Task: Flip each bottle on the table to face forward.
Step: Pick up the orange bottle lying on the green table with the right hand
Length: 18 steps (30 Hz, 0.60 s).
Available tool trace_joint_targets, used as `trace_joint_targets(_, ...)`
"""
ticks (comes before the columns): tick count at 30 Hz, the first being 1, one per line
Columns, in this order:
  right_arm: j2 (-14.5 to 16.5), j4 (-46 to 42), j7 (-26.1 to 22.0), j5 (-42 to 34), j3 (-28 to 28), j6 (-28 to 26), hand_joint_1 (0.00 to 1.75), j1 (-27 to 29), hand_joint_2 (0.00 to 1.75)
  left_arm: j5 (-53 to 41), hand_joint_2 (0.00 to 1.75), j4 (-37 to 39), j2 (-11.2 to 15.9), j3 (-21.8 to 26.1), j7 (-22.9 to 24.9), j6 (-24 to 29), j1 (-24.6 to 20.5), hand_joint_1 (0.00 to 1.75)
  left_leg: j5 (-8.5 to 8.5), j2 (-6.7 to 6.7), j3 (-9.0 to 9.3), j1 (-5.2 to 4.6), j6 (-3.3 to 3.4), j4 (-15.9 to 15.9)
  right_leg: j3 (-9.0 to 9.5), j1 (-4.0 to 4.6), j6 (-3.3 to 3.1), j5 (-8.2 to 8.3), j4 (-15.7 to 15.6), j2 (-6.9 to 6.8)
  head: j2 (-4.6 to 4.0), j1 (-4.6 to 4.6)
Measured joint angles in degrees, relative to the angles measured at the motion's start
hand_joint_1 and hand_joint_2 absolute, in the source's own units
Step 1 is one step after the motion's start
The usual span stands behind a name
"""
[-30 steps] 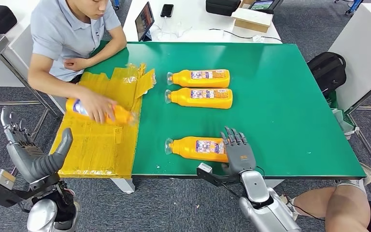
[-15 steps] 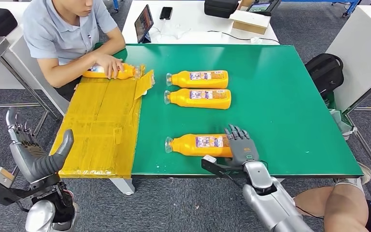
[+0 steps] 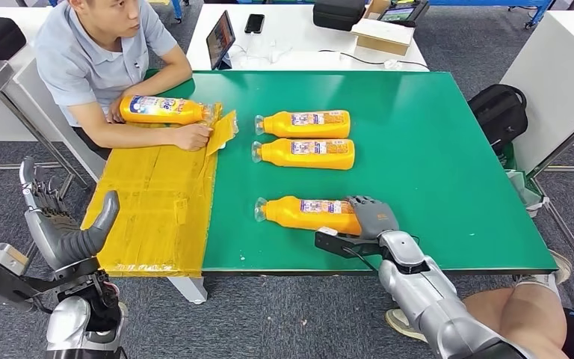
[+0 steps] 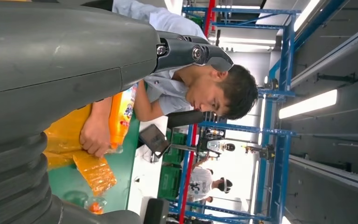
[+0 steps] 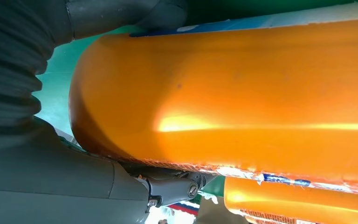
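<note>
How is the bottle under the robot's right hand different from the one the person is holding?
The near bottle lies on the green table; the person's bottle is over the yellow sheet at the far left corner. The right hand grips the near bottle's base end; the person's hands are at the other bottle's two ends. Both are orange, labelled, and lie on their sides.

Grey carpet floor [image 3: 284, 314]; white desk [image 3: 299, 45] behind green table [image 3: 448, 149].
</note>
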Motion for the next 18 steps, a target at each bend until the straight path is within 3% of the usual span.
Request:
trace_joint_targets(3,0.3,1.6,-4.0,-3.3,0.3,0.6,1.75,-0.8,1.75,0.8,1.75,0.6,0.2,-0.2,-0.1,0.0,-0.4,0.00,-0.02,0.16,0.06,0.01,-0.02,0.0,0.14,0.03,-0.10,0.08,0.0,0.19,0.00,0.01)
trace_joint_targets(8,0.5,2.2,-16.7,-15.6,-0.6,4.5,1.75,0.1,1.75,2.3,1.75,2.2,0.5,-1.5,-0.8,-0.5,-1.7,0.00,-0.18,0.29,0.23,0.02,-0.13,0.0,0.12,0.08,-0.11,0.06,0.0,0.36,0.00,0.00)
trace_joint_targets(14,1.1,2.1,-18.4,-18.3,-1.6,4.9,1.75,1.0,1.75,2.6,1.75,3.3,0.8,-2.5,-1.0,-0.5,-2.2,0.00,-0.16,0.35,0.29,0.06,-0.15,0.0,0.34,0.11,-0.12,0.08,0.0,0.44,0.00,0.00)
trace_joint_targets(18,1.5,0.0,-22.9,-25.7,-3.2,4.4,1.75,3.4,1.75,3.9,1.75,3.5,1.0,-3.5,0.3,-2.5,-2.1,0.00,-0.16,0.30,0.19,0.06,-0.15,0.0,0.32,0.10,-0.10,0.05,0.0,0.41,0.00,-0.01)
